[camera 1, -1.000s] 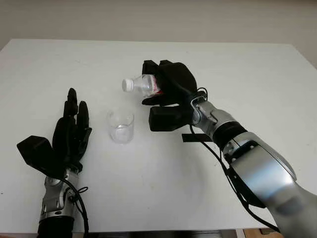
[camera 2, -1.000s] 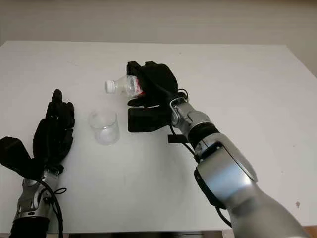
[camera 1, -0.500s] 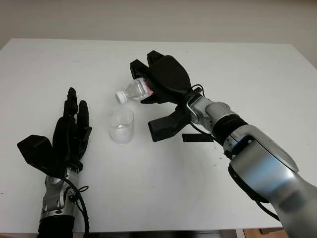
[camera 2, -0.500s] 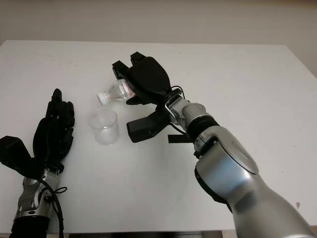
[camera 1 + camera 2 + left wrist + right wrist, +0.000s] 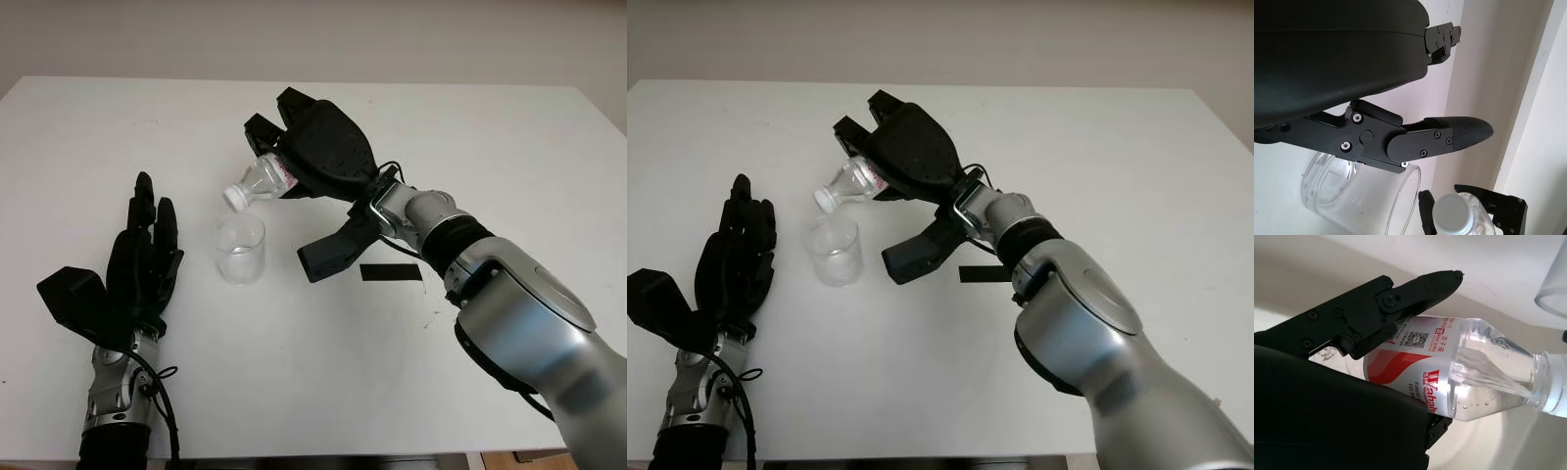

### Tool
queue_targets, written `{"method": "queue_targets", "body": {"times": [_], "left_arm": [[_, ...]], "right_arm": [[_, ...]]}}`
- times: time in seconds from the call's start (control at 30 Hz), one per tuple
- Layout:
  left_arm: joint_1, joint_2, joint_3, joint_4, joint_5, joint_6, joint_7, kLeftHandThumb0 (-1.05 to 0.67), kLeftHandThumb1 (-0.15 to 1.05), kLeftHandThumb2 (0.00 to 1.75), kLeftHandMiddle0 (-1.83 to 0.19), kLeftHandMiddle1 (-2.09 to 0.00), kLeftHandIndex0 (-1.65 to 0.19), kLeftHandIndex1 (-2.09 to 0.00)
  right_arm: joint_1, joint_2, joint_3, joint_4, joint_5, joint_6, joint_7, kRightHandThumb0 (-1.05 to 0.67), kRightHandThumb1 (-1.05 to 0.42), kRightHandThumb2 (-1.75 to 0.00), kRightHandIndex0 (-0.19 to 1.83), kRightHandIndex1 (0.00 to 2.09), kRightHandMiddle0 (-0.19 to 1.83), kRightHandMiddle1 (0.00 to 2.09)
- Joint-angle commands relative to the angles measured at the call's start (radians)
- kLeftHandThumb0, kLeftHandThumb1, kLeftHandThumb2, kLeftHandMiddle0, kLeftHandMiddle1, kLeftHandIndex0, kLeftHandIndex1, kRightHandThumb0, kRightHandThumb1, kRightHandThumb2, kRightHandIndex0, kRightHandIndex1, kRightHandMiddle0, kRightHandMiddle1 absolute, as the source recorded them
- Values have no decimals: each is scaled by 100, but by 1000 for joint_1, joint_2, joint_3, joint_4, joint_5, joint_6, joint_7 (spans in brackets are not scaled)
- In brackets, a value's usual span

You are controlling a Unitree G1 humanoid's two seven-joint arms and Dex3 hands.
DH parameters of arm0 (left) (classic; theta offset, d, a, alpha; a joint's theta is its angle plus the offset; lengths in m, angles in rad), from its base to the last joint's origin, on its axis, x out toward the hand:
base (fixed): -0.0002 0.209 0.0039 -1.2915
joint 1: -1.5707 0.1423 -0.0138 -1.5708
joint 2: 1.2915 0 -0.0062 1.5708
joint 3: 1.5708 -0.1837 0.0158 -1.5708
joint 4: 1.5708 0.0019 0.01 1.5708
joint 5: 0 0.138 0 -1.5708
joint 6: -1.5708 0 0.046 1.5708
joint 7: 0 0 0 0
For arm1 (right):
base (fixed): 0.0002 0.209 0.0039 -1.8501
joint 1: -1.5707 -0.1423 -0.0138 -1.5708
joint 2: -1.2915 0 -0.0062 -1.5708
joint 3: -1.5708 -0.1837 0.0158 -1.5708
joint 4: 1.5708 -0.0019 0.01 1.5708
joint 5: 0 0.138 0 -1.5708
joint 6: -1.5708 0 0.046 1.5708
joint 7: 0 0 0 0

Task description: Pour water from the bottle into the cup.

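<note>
A small clear plastic bottle with a red label (image 5: 263, 177) is gripped in the right hand (image 5: 318, 147) and tilted neck-down above the clear plastic cup (image 5: 241, 248) mid-desk, evidently for pouring; the white cap appears still on. The left hand (image 5: 142, 269) is held open near the desk's front-left edge.

Occluded and cropped elements
The right hand (image 5: 323, 147) covered the bottle's (image 5: 257, 180) base; the right wrist view cropped the cup (image 5: 1553, 286).

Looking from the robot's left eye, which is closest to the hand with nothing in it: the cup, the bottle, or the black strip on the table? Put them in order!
From the open left hand:
1. Cup, just beside it toward the middle.
2. Bottle, tilted above the cup in the right hand.
3. Black strip, past the cup toward the right arm.
</note>
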Motion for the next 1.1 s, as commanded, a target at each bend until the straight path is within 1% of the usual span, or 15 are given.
{"method": "queue_targets", "body": {"times": [0.0,0.3,0.47,0.5,0.53,0.63,0.73,0.83,0.9,1.0,1.07], "left_arm": [[6,-10,0,19,-2,-1,-1,-71,105,51,18,-5,17,-5],[4,-8,4,27,-5,-2,-4,-71,105,50,18,-5,17,-6],[5,-7,2,29,-1,-4,-4,-72,105,50,17,-5,16,-6],[5,-7,1,27,-1,-3,-4,-72,105,50,18,-5,16,-6],[5,-7,1,26,-2,-2,-4,-72,105,50,18,-5,17,-5],[5,-8,0,27,-1,-4,-5,-72,105,50,19,-5,17,-5],[9,-12,0,24,-1,-4,-1,-72,105,50,18,-5,17,-5],[13,-11,0,19,-1,-1,-1,-72,105,50,18,-5,17,-5],[16,-11,0,15,-4,4,-2,-72,105,50,18,-5,17,-5],[19,-10,-1,12,-3,3,-4,-72,105,50,19,-5,17,-5],[20,-9,-1,11,-1,6,-2,-72,105,50,17,-6,17,-5]], "right_arm": [[-46,-13,17,0,-18,20,-35,-49,-105,-23,129,209,67,209],[-58,-12,63,12,-67,53,-99,-51,-105,-25,127,209,58,209],[-54,-13,65,14,-59,55,-106,-52,-105,-24,125,209,59,209],[-50,-11,53,15,-43,46,-96,-52,-105,-23,126,209,62,209],[-48,-10,44,15,-31,40,-88,-52,-105,-24,128,209,68,209],[-32,-6,-5,15,35,4,-46,-50,-105,-26,132,209,81,209],[8,-12,-121,13,180,-77,64,-46,-105,-21,132,209,88,209],[52,-14,-234,2,317,-126,158,-44,-105,-22,129,209,92,209],[90,-12,-325,-12,428,-164,251,-44,-105,-24,136,209,99,209],[151,-22,-421,-44,543,-233,340,-43,-105,-27,139,209,102,209],[196,-25,-487,-68,624,-264,428,-43,-105,-29,142,209,105,209]]}}
